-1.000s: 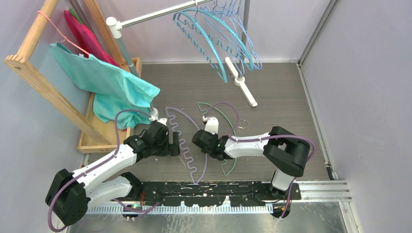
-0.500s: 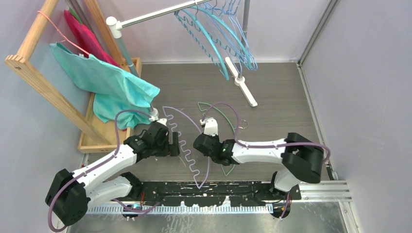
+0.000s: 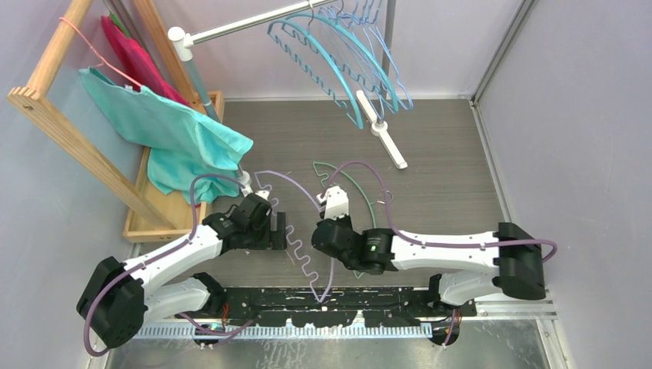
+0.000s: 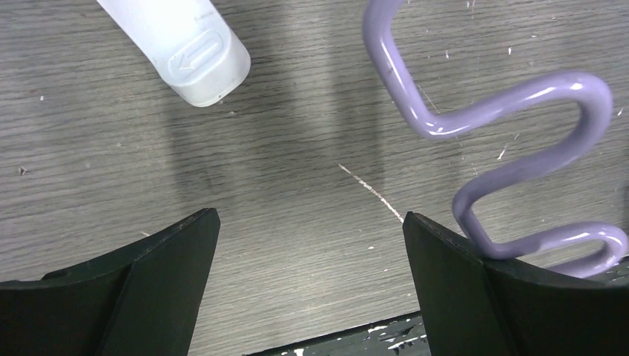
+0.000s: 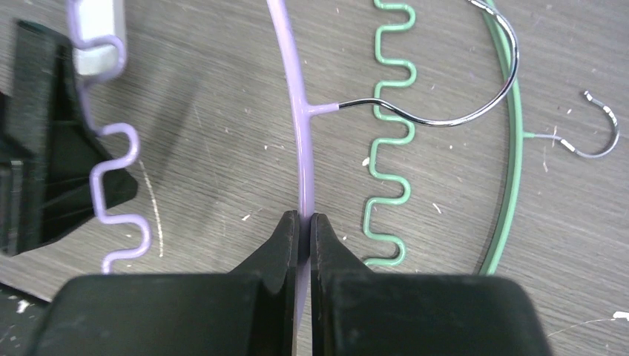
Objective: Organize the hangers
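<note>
Above the table [image 3: 446, 200], right gripper [image 5: 304, 217] pinching lavender hanger [image 5: 304, 156], left gripper [image 4: 309, 216] spread.

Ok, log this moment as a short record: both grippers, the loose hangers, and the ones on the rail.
left gripper: open, low over the table, nothing between its fingers
right gripper: shut on the lavender hanger, pinching its arched bar
lavender hanger: wavy bar runs beside one finger of the left gripper; it is lifted
green hanger: flat on the table beside the lavender one, ungripped
hung hangers: blue and teal bunch on the grey rail
left to do: lavender and green hangers not yet hung
</note>
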### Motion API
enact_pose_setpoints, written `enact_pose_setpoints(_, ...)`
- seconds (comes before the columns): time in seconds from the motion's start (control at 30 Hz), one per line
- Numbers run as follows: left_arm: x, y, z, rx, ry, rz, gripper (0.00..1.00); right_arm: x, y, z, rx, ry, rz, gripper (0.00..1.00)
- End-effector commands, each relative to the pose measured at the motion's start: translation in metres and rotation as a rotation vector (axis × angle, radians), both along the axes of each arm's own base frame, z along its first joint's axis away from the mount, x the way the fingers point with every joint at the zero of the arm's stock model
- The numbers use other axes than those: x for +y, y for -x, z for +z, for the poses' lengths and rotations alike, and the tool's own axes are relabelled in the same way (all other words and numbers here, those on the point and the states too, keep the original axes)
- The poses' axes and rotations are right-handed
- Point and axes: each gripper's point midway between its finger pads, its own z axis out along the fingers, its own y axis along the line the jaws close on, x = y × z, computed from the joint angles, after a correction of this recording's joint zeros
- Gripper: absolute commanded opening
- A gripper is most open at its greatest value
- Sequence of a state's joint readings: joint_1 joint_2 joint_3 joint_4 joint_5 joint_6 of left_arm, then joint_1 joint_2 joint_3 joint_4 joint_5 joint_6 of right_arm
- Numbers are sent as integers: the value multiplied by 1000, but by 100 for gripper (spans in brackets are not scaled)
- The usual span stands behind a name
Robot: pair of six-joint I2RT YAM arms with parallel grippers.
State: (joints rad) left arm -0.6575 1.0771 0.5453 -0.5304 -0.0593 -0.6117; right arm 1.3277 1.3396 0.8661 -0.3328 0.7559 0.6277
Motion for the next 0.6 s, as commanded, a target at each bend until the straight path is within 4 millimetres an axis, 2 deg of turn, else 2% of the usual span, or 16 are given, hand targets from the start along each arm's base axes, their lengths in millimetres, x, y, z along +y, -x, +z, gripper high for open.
enact_pose_setpoints(0.0,-6,-20,7,-77,19,22,98,26,18,67,-51,-227,136,1)
enact_pose_setpoints(0.13,-6,-21,4,-68,6,16,98,31,32,88,-59,-343,243,1)
enact_pose_setpoints(0.33,-7,-22,6,-66,6,10,98,36,41,98,-74,-382,332,1)
enact_pose_setpoints(0.4,-8,-21,11,-64,9,4,98,29,34,99,-95,-377,283,1)
enact_pose_setpoints(0.57,-14,-12,40,-80,82,-31,98,-2,6,94,-185,-264,93,1)
